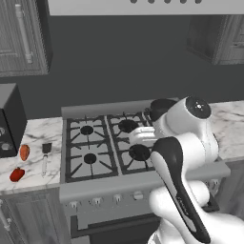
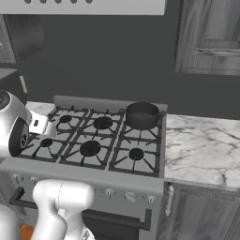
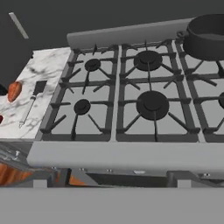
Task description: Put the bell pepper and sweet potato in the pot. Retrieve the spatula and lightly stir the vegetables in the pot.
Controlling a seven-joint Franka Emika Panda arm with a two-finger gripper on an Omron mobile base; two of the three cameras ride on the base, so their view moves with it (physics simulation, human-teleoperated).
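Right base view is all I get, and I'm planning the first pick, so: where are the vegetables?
Observer: On the marble counter left of the stove, past your view's edge. The sweet potato lies farther back, the bell pepper nearer the front.
Operator: And the spatula?
Observer: On that counter too, the spatula lies between the vegetables and the stove, black head toward the wall.
Operator: Anything in the pot already?
Observer: The hand view shows the pot on the back right burner; its inside looks dark, with nothing showing.
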